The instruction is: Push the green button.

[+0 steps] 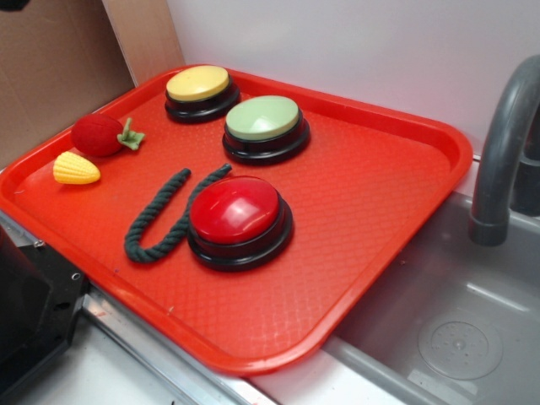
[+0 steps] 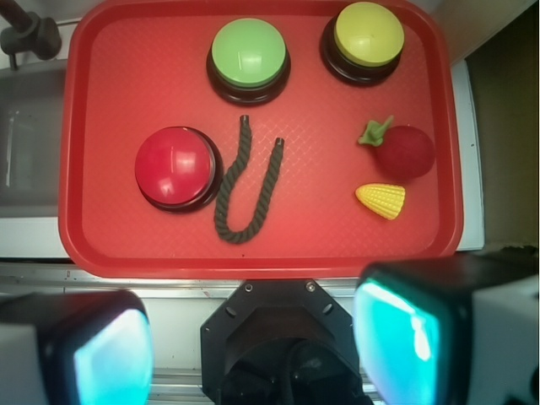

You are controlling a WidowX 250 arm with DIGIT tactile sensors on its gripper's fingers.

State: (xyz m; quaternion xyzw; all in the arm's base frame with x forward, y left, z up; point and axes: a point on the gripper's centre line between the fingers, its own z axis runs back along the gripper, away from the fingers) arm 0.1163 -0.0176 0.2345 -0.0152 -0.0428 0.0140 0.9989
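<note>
Green button (image 2: pixel 249 52) pressing has not begun: judged from the wrist view, the gripper (image 2: pixel 253 337) hangs off the near edge of the red tray (image 2: pixel 93 245), its fingers (image 2: pixel 396 342) spread wide with nothing between them.

Recommended approach, near to far. Travel over the near edge, then above the dark rope (image 2: pixel 245 190) and beside the red button (image 2: pixel 175 166), keeping high enough to clear both. Narrowing the fingers first would likely give a single contact point. Descend vertically onto the centre of the dome; an off-centre press could slide off or nudge the base. Stay clear of the yellow button (image 2: pixel 367 34) near the far corner.

Target description: round, pale sage-green domed cap on a black base, standing near the tray's far edge. The toy strawberry (image 2: pixel 403 150) and toy corn (image 2: pixel 381 200) lie well apart from the path.
</note>
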